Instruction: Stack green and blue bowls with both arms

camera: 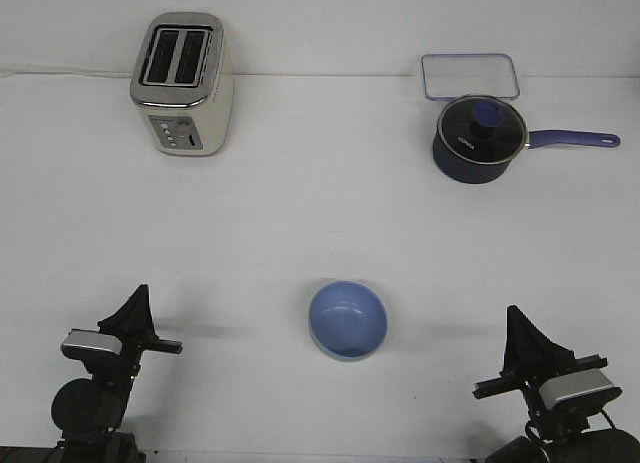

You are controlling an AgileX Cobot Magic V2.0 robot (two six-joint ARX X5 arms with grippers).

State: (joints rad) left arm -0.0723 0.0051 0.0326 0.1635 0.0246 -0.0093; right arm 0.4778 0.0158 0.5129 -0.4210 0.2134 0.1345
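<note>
Bowls come first: I count one blue bowl (347, 319), sitting near the middle of the white table (320, 223), down toward six o'clock. A thin pale green rim peeks out under its front edge, so it looks like it sits inside a green bowl (350, 357). I see two grippers. The left gripper (133, 305) waits at eight o'clock, and the right gripper (517, 328) waits at four o'clock, both well apart from the bowls. Their fingers point up, and they are pressed together. One toaster (183, 83) stands at eleven o'clock. One saucepan (480, 139) and one clear tray (469, 75) sit at one o'clock.
</note>
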